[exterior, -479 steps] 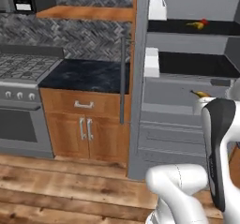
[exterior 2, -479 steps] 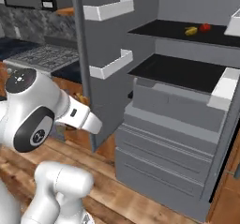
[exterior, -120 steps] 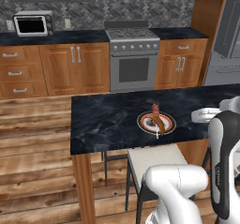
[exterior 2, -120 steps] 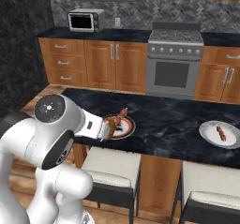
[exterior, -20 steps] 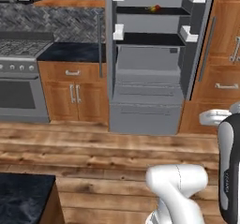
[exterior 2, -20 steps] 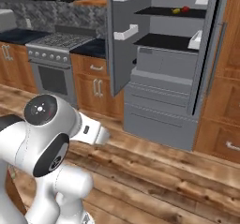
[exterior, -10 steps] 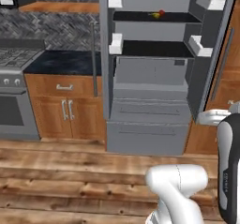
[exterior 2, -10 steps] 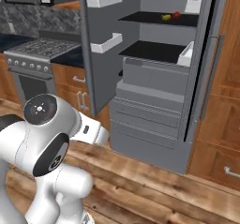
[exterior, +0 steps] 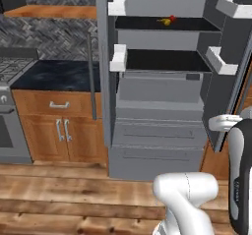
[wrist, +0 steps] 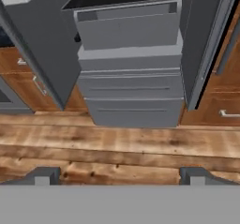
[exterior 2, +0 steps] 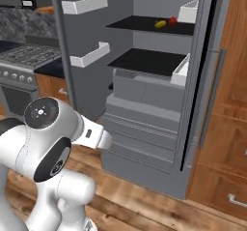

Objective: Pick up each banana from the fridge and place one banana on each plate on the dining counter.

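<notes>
Now closer to the open fridge (exterior: 162,106) than 1 second back, doors wide. 1 banana (exterior: 164,21) on the top shelf (exterior 2: 144,23), far back, just left of a red fruit (exterior: 172,18). Fingers (wrist: 45,175) wide, empty, high above the floor (wrist: 122,148). Next: reach up.
</notes>
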Available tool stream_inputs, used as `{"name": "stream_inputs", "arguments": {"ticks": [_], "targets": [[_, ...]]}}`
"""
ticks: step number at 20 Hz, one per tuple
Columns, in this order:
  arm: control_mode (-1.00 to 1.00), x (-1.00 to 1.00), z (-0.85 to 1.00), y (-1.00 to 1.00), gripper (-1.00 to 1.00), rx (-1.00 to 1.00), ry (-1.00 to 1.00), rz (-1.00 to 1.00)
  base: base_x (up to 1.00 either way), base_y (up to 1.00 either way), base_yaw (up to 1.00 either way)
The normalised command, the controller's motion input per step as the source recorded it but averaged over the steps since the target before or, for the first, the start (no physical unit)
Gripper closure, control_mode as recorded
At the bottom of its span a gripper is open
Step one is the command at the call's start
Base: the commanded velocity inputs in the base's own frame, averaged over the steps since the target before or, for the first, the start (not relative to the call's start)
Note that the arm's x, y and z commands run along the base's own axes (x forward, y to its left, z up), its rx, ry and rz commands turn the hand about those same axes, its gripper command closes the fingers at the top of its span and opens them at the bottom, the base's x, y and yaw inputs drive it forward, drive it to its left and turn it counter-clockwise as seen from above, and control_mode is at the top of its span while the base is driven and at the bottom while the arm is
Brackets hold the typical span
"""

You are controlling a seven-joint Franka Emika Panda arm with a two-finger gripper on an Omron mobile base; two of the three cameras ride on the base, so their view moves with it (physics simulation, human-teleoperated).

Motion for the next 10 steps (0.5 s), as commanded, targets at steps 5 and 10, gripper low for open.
{"name": "stream_inputs", "arguments": {"ticks": [5,10], "targets": [[1.0,0.0,0.0,0.0,-1.0,0.0,0.0,0.0,0.86,0.12,-0.16],[1.0,0.0,0.0,0.0,-1.0,0.0,0.0,0.0,0.73,0.34,-0.22]]}}
